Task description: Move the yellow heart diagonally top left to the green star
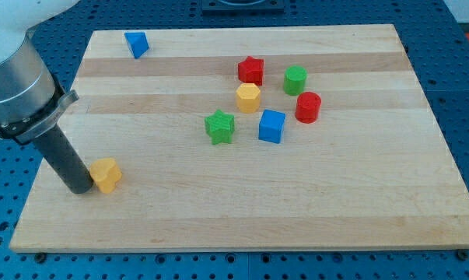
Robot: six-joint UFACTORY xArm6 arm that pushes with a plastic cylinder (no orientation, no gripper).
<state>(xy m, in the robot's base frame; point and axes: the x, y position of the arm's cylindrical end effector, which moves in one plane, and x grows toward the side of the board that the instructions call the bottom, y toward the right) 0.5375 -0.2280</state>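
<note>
my tip (80, 188) is pressed against the yellow heart (106, 174) | both are seen far lower-left of the green star (219, 127) | no fingers: a bare rod

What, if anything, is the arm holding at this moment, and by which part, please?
Nothing is held. My tip only rests against the yellow heart, at the side of it toward the view's left.

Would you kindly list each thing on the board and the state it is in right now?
my tip: on the board, against the yellow heart's left side
yellow heart: near the view's bottom left, far from the green star
green star: flat, standing alone
yellow hexagon: just below the red star
red star: flat
green cylinder: upright
red cylinder: upright
blue cube: flat
blue triangle: alone at top left
</note>
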